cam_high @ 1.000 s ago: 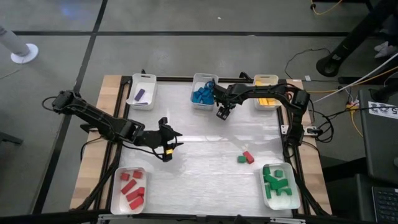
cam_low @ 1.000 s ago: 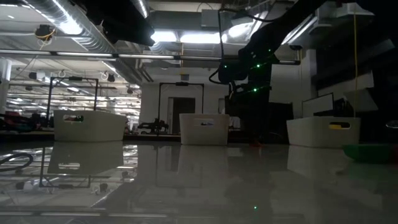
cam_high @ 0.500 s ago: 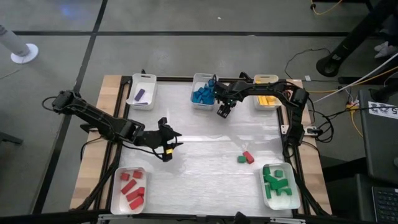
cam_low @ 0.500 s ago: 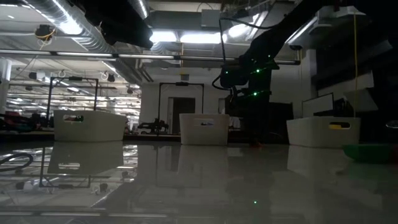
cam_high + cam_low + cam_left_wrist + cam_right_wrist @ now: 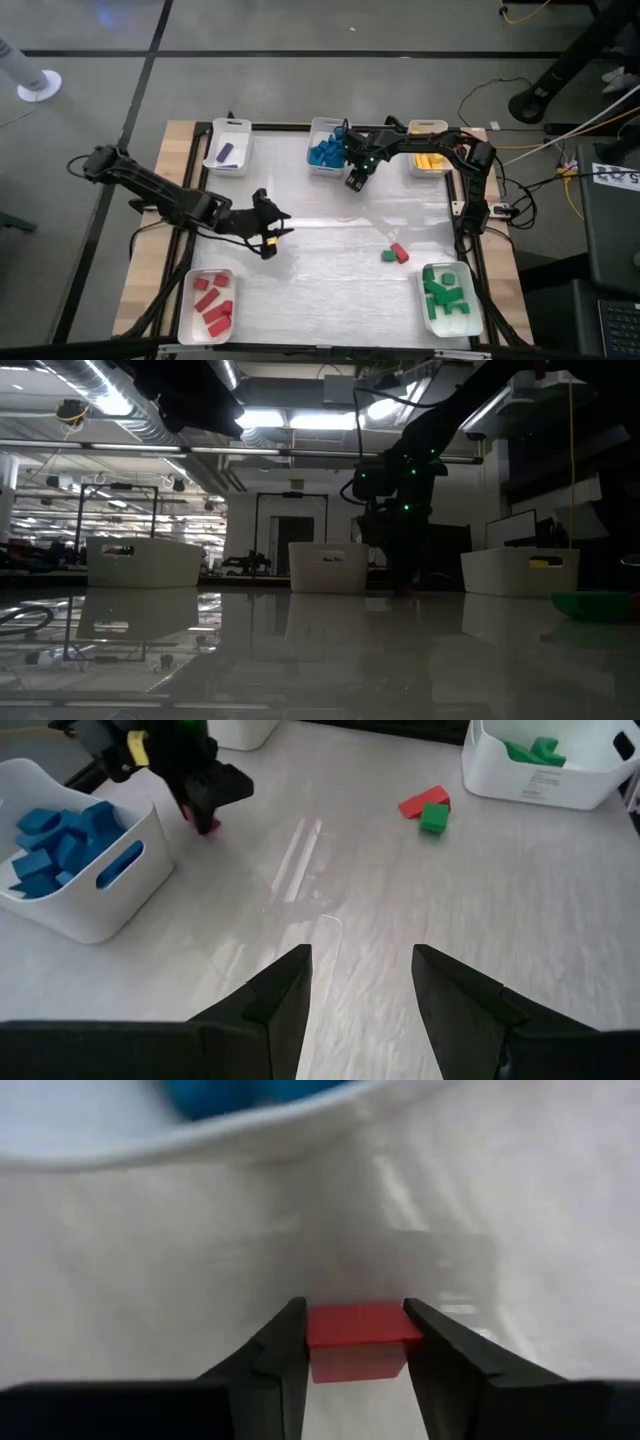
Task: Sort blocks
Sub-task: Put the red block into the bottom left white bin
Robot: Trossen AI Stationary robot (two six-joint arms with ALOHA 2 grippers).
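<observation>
The white table [image 5: 320,270] carries five white trays, and the tray of blue blocks [image 5: 327,152] at its far edge serves as the landmark. The purple-block tray [image 5: 231,146] sits well to its left, the yellow-block tray [image 5: 430,150] to its right, and the red-block tray [image 5: 208,305] and green-block tray [image 5: 450,298] lie at the near corners, far from it. The right gripper [image 5: 355,181] hangs just beside the blue tray's right near corner, its fingers clamped on a red block [image 5: 355,1338] low over the table. The left gripper [image 5: 268,238] hovers well nearer and left of the blue tray, fingers apart and empty. A loose red block [image 5: 400,251] touches a green block [image 5: 388,257], well apart from the blue tray toward the green one.
</observation>
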